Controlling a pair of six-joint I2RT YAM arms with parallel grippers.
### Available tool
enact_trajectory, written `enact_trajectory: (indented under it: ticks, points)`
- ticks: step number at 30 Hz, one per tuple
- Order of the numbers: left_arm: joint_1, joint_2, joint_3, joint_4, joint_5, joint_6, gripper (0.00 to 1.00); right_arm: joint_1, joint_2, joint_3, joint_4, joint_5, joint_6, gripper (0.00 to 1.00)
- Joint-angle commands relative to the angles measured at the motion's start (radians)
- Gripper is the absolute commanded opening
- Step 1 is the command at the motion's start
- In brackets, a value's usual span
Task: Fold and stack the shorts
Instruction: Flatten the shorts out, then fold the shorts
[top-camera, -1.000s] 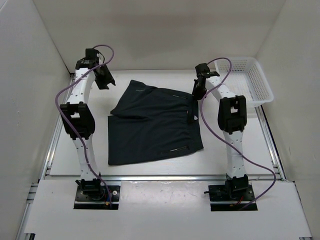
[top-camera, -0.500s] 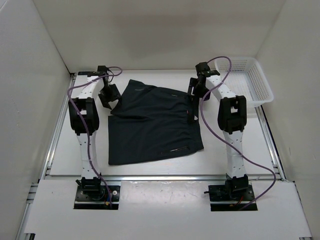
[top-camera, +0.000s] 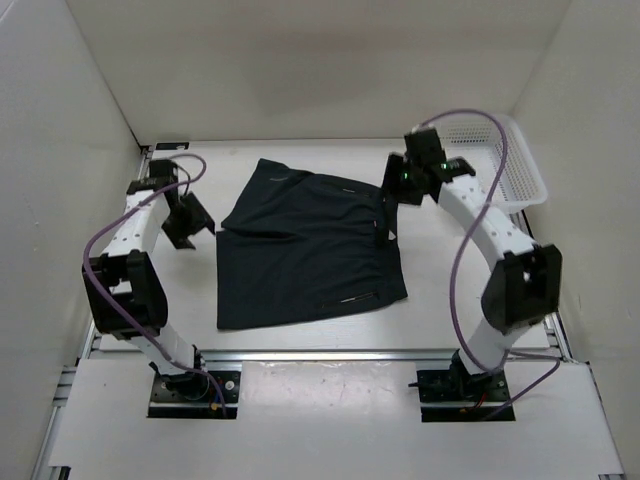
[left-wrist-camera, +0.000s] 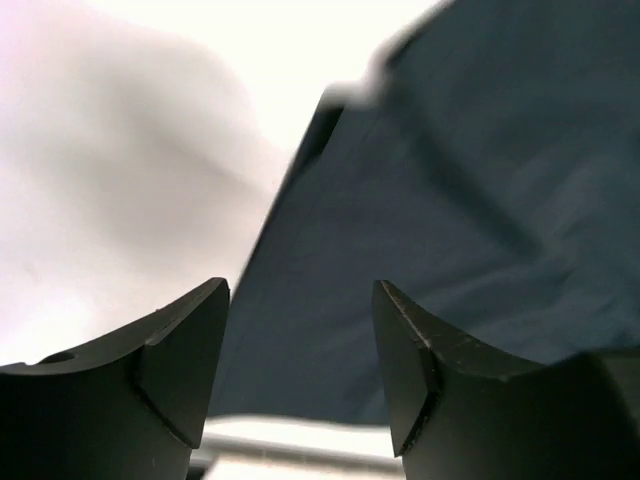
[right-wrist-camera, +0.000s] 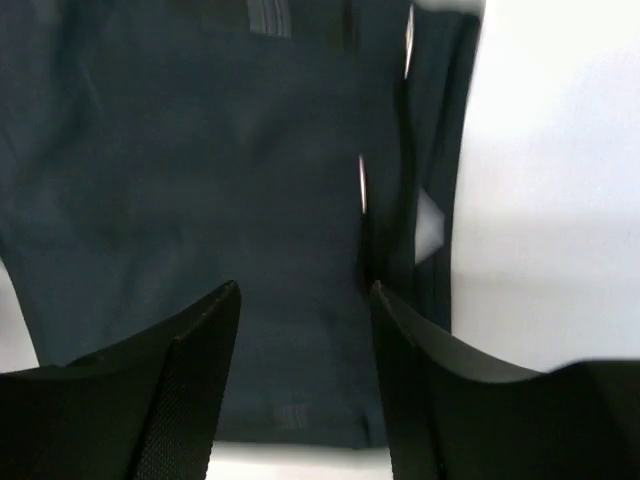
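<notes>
One pair of shorts (top-camera: 310, 250) lies flat mid-table, between your arms. Your right gripper (top-camera: 392, 192) hangs over its far right corner, your left gripper (top-camera: 188, 222) just off its left edge. Both have jaws parted, holding nothing. Right is nearer the cloth.

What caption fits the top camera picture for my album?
Dark shorts lie spread on the table between the left arm and right arm, white basket at back.
</notes>
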Motion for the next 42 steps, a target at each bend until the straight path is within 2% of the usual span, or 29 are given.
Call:
enact_trajectory:
  ticks: [1, 3, 6, 7, 10, 15, 22, 29, 33, 35, 38, 42]
  points:
    - [-0.009, -0.126, -0.196, -0.009, 0.088, -0.066, 0.71, 0.02, -0.177, -0.307, -0.005, -0.075, 0.107, 0.61]
    - [-0.038, -0.186, -0.376, 0.003, 0.14, -0.149, 0.71, 0.02, -0.313, -0.527, 0.006, -0.117, 0.147, 0.69]
    - [-0.07, -0.31, -0.572, 0.014, 0.166, -0.228, 0.71, 0.029, -0.479, -0.711, 0.017, -0.19, 0.219, 0.71]
    - [-0.071, -0.347, -0.612, 0.014, 0.166, -0.245, 0.72, 0.039, -0.518, -0.802, 0.017, -0.2, 0.236, 0.72]
    - [-0.071, -0.473, -0.703, -0.015, 0.125, -0.307, 0.75, 0.05, -0.637, -0.915, 0.017, -0.2, 0.284, 0.75]
    - [-0.107, -0.513, -0.712, -0.042, 0.137, -0.342, 0.76, 0.05, -0.679, -0.931, -0.003, -0.218, 0.302, 0.75]
    - [-0.192, -0.463, -0.778, -0.042, 0.128, -0.42, 0.75, 0.05, -0.67, -0.921, -0.012, -0.246, 0.304, 0.8]
    - [-0.201, -0.504, -0.817, -0.002, 0.016, -0.535, 0.69, 0.05, -0.67, -0.957, 0.006, -0.255, 0.313, 0.8]
    - [-0.201, -0.441, -0.795, 0.024, -0.061, -0.546, 0.61, 0.05, -0.659, -0.978, 0.028, -0.278, 0.313, 0.82]
    - [-0.201, -0.382, -0.784, 0.049, -0.07, -0.546, 0.53, 0.05, -0.645, -0.996, 0.052, -0.292, 0.325, 0.82]
    - [-0.201, -0.338, -0.755, 0.049, -0.07, -0.514, 0.12, 0.05, -0.615, -1.039, 0.1, -0.321, 0.334, 0.82]
    - [-0.201, -0.328, -0.737, 0.049, -0.07, -0.486, 0.1, 0.018, -0.57, -1.073, 0.167, -0.344, 0.402, 0.78]
